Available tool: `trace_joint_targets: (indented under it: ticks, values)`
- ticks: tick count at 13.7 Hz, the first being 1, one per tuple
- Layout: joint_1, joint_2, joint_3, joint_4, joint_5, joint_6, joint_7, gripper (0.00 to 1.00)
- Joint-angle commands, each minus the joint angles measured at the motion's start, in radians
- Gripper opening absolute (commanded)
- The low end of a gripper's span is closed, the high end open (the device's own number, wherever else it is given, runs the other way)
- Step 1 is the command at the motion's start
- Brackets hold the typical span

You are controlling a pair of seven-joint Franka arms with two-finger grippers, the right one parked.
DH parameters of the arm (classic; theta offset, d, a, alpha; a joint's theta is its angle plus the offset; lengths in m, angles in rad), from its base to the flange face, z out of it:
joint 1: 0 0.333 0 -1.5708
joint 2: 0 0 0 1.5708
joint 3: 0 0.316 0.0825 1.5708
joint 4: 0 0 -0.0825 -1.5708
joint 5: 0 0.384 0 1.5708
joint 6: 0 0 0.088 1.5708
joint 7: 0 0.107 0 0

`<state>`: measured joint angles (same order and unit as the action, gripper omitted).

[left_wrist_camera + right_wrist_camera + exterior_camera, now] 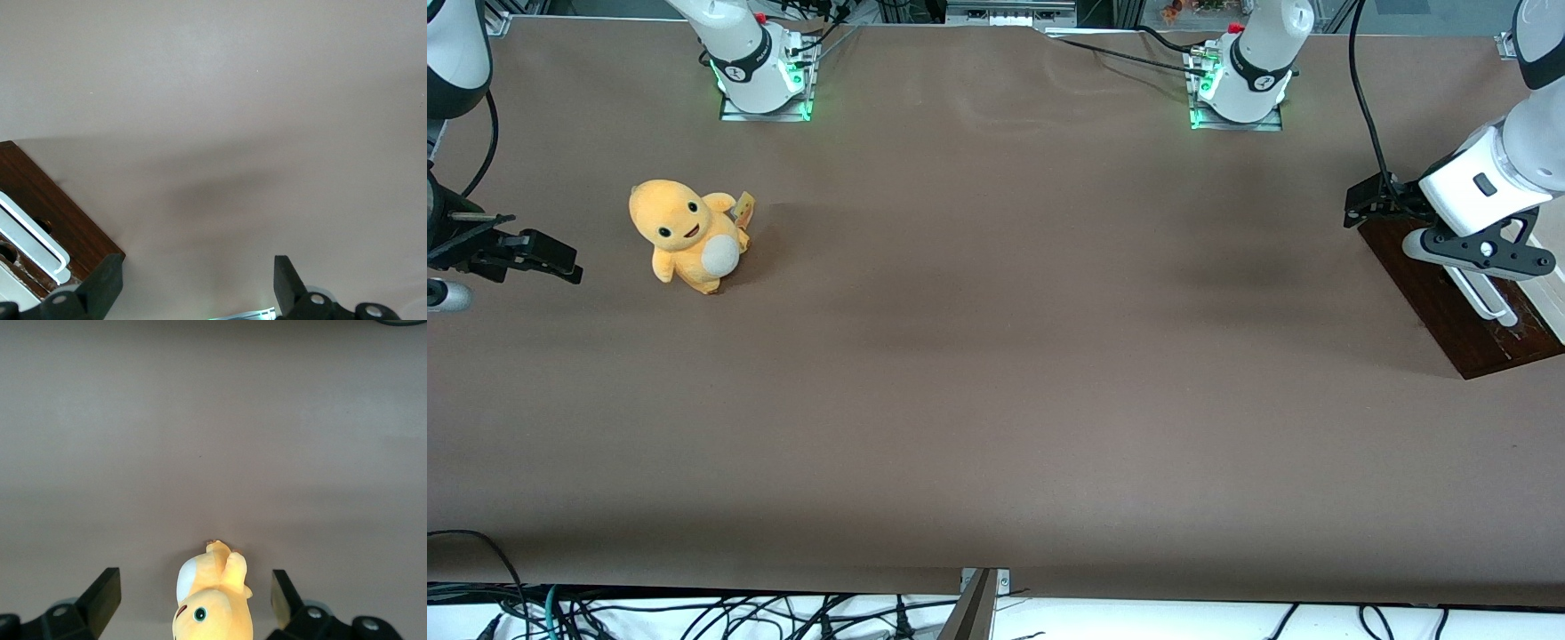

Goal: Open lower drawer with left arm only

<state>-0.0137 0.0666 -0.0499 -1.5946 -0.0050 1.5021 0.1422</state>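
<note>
While its two black fingers point(100, 287) stand wide apart with nothing between them, the gripper point(197, 287) of the left arm point(1507, 164) hangs at the working arm's end of the table point(996, 373), high above the lower drawer point(1458, 298). That dark-brown drawer front lies low against the table's edge, its white bar handle point(1480, 298) directly under the black gripper body in the front view. From the wrist camera, the handle point(33, 240) sits beside one fingertip and outside the gap, so the fingers do not straddle it. Well apart, toward the parked arm's end of the table, an orange plush toy point(687, 234) stands upright on the brown surface.
</note>
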Motion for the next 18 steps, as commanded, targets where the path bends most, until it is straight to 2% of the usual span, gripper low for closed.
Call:
trace_joint_targets:
  ticks: [1,18]
  values:
    - [-0.002,-0.021,0.002,-0.024,0.02,0.012,0.008,1.0]
    - [0.024,0.013,0.002,-0.007,0.011,0.001,0.023,1.0]
